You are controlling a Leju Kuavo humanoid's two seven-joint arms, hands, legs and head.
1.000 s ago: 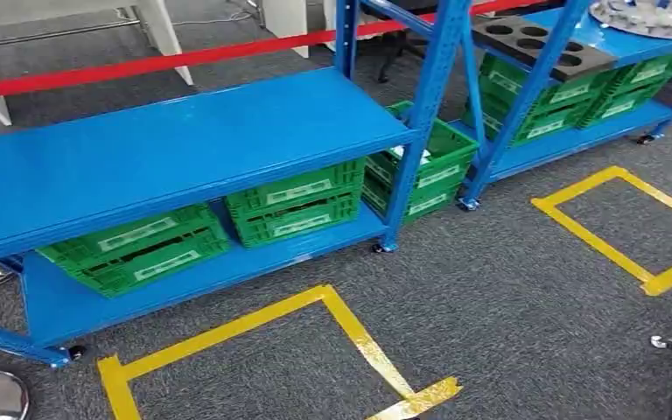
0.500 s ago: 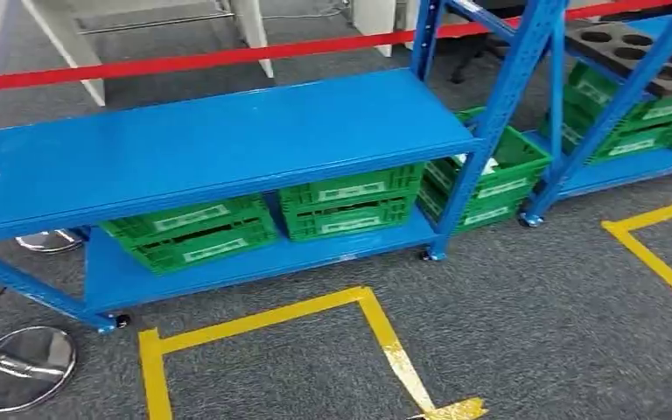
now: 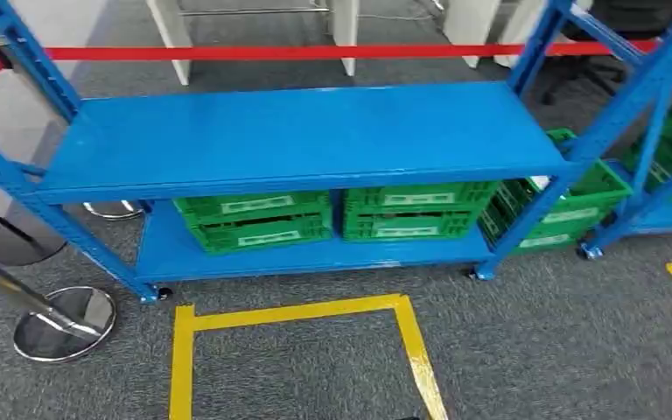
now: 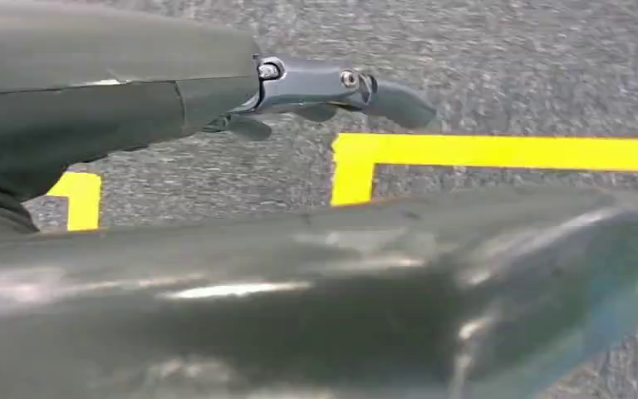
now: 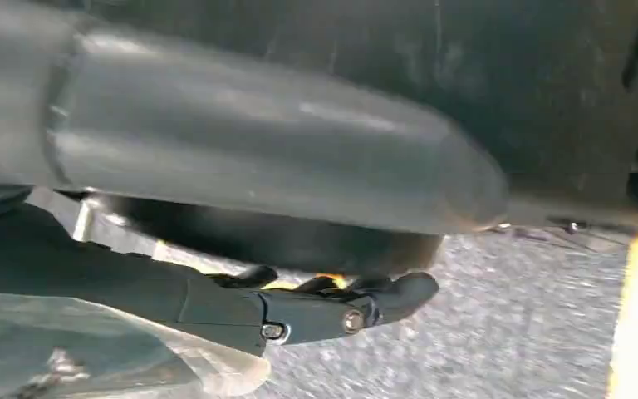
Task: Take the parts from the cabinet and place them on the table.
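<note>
1. Whole head view swung since half a second ago: camera turned, blue rack now centred and square-on; nothing on it displaced.
2. Rack: bare blue upper shelf; lower shelf carrying two stacks of green crates side by side, labels facing out.
3. Third stack of green crates just beside the rack's right post, a white item inside; parts otherwise not discernible.
4. Yellow tape square on grey carpet before the rack.
5. Red barrier tape behind; chrome stanchion base at left.
6. Left hand: hanging over carpet, fingers extended, holding nothing.
7. Right hand: hanging likewise, fingers loosely extended, holding nothing.
</note>
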